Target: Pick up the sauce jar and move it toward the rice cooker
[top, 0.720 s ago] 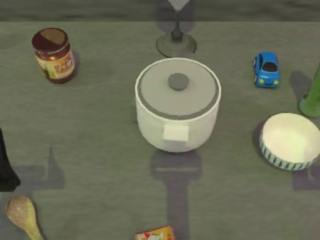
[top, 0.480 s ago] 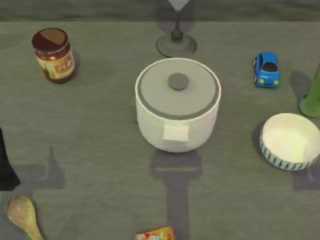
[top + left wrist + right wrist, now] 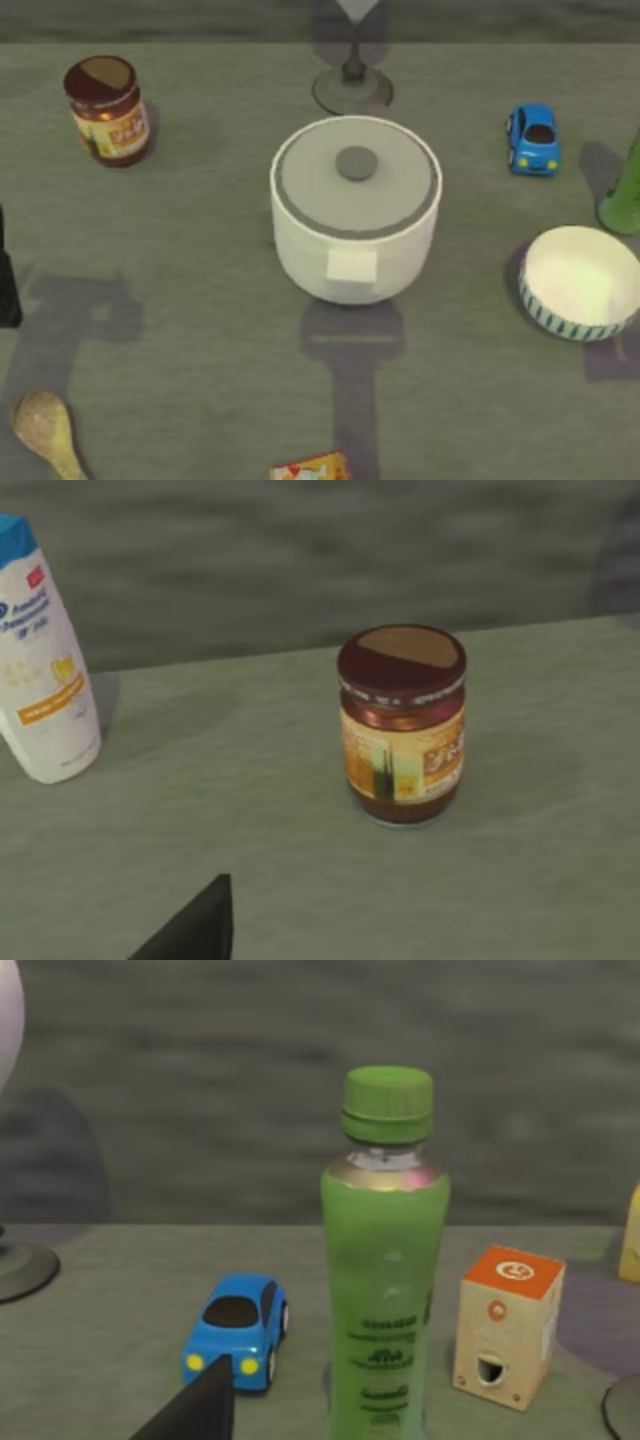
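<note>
The sauce jar stands upright at the table's far left, with a brown lid and an orange-yellow label; it also shows in the left wrist view. The white rice cooker with its grey lid and dark knob sits mid-table. My left gripper shows at the left edge, nearer than the jar and well apart from it. One dark fingertip shows, far off-centre, with nothing between the fingers. My right gripper is outside the top view; its fingertip points toward a blue toy car.
A blue toy car, a green bottle and a striped white bowl fill the right side. A wooden spoon lies near left, an orange packet at the front. A white bottle stands beyond the jar's side.
My left arm has slid along the left edge toward the far side, closer to the jar, and its shadow shifted with it. Nothing else moved.
</note>
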You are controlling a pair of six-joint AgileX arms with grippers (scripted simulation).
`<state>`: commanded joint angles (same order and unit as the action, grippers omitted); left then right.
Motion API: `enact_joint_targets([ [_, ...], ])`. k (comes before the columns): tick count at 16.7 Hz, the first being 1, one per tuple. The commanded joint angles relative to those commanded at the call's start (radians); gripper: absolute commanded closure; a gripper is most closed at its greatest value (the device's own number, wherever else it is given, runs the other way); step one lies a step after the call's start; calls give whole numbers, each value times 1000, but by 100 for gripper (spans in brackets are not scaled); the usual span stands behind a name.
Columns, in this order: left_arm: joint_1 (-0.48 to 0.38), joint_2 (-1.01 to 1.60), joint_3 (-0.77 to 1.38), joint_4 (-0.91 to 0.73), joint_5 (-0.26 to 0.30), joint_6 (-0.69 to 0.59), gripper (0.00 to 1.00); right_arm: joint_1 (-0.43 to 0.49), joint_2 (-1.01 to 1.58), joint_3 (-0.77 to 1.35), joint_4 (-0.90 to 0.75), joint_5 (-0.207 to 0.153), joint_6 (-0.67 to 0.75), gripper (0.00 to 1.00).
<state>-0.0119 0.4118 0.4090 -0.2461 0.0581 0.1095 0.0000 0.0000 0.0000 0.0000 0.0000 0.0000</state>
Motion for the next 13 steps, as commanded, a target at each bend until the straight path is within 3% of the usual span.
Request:
enact_joint_targets([
  [13, -16, 1147, 1302, -595, 117, 313, 0, 0, 0, 0, 0, 0, 0, 0],
])
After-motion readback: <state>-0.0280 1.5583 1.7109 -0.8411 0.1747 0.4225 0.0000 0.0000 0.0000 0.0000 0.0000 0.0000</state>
